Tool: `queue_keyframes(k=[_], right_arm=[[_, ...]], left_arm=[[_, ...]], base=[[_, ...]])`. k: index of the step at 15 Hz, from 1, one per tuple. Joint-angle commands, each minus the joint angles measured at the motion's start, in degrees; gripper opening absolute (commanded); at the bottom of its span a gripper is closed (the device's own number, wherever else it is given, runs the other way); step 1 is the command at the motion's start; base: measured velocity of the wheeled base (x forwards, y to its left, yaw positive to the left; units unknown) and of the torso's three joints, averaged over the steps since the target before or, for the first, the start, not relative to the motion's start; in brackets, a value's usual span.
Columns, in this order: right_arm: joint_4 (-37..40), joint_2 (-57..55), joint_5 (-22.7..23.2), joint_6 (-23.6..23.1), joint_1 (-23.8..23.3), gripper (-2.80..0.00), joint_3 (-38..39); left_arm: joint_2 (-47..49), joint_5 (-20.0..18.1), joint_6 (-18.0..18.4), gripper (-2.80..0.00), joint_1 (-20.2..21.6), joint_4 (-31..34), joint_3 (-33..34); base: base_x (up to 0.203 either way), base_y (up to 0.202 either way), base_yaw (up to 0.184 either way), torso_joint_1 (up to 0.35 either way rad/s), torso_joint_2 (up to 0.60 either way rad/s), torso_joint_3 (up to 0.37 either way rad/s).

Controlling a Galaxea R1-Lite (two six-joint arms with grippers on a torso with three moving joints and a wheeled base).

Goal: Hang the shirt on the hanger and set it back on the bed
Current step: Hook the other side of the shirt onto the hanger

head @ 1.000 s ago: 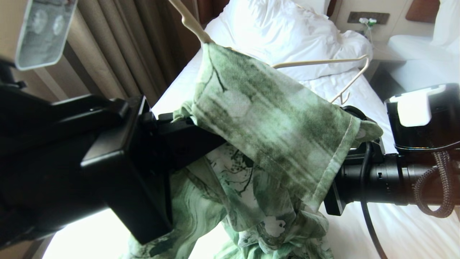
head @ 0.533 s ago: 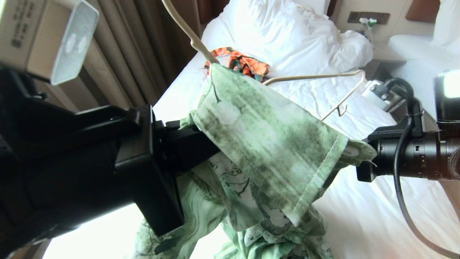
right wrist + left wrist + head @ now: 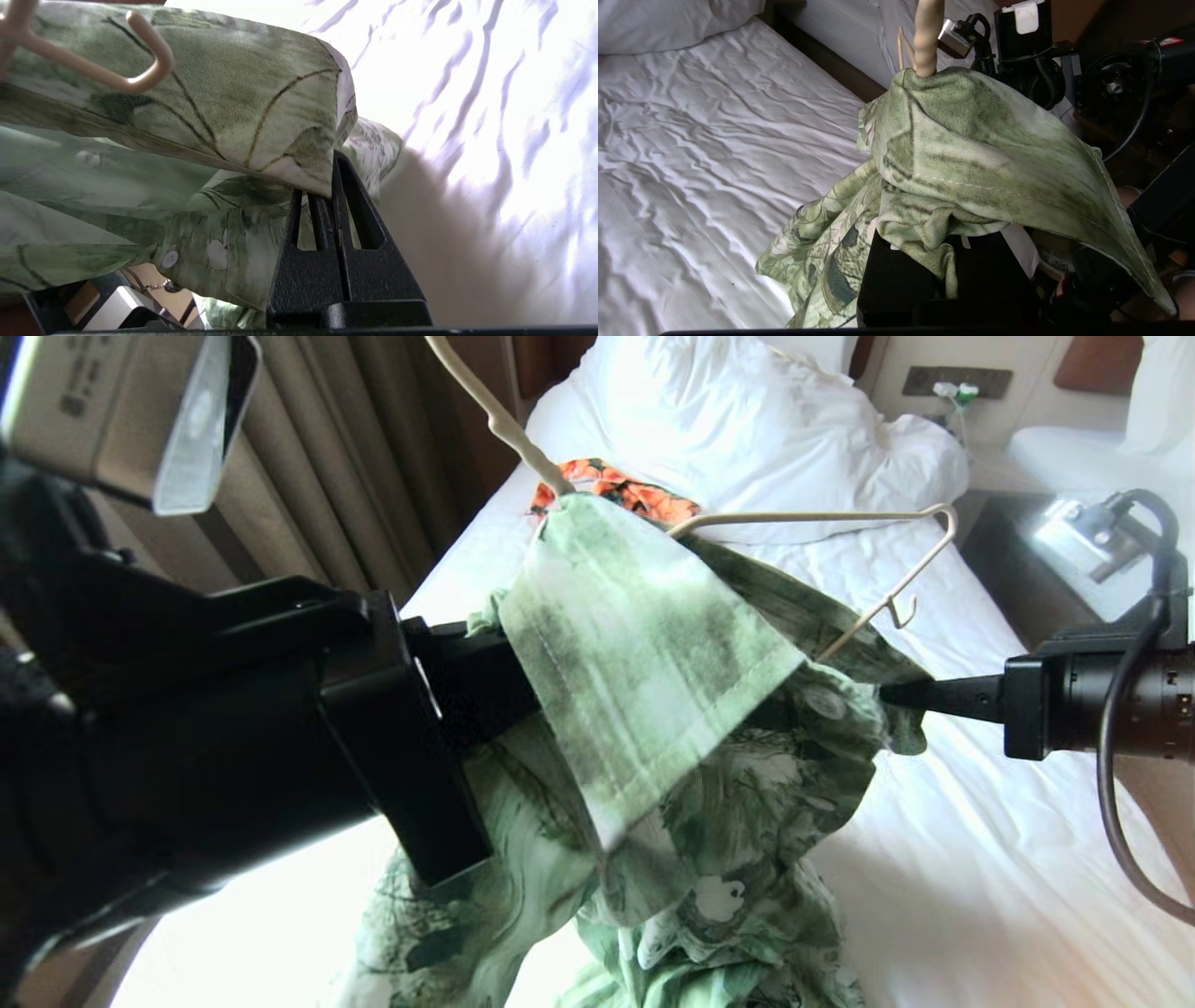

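Note:
The green leaf-print shirt (image 3: 644,644) hangs in the air over the bed (image 3: 934,859), its collar draped over the cream hanger (image 3: 812,515). My left gripper (image 3: 485,681) reaches under the cloth from the left. In the left wrist view its fingers (image 3: 896,280) are shut, a fold of shirt (image 3: 971,140) covers them, and the hanger (image 3: 927,37) rises out of the cloth above. My right gripper (image 3: 887,695) comes in from the right, shut on the shirt's buttoned edge just below the hanger's bare shoulder. Its fingertips (image 3: 337,161) are pressed together at that edge, under the hanger's notch hook (image 3: 140,79).
An orange floral garment (image 3: 625,495) lies on the sheet in front of the white pillows (image 3: 747,420). Brown curtains (image 3: 355,457) run along the bed's left side. A dark nightstand (image 3: 1018,569) and a second white bed (image 3: 1092,457) stand to the right.
My right arm has swung out to the right and now points its fingers slanting down, drawing the shirt's buttoned edge rightward under the hanger's bare shoulder. The collar has shifted left and the orange garment now shows.

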State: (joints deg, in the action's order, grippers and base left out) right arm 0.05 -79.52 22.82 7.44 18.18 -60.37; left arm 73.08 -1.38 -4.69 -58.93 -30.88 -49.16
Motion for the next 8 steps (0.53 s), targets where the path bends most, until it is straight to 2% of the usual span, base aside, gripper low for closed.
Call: queue_keyframes(k=[1,8], right_arm=[[0.03,0.44,0.43,0.03,-1.51,-2.80,-0.75],[-0.29,-0.33,4.19,0.12,-4.14,-2.80,-1.95]], left_arm=[[0.42,0.00,-1.18,-2.80,0.05,-0.08,-0.26],[-0.52,-0.29,-4.23,-2.80,-3.84,0.51,0.65]], base=[[0.000,0.000,0.000,0.000,0.00,0.000],[0.000,0.000,0.000,0.000,0.00,0.000]])
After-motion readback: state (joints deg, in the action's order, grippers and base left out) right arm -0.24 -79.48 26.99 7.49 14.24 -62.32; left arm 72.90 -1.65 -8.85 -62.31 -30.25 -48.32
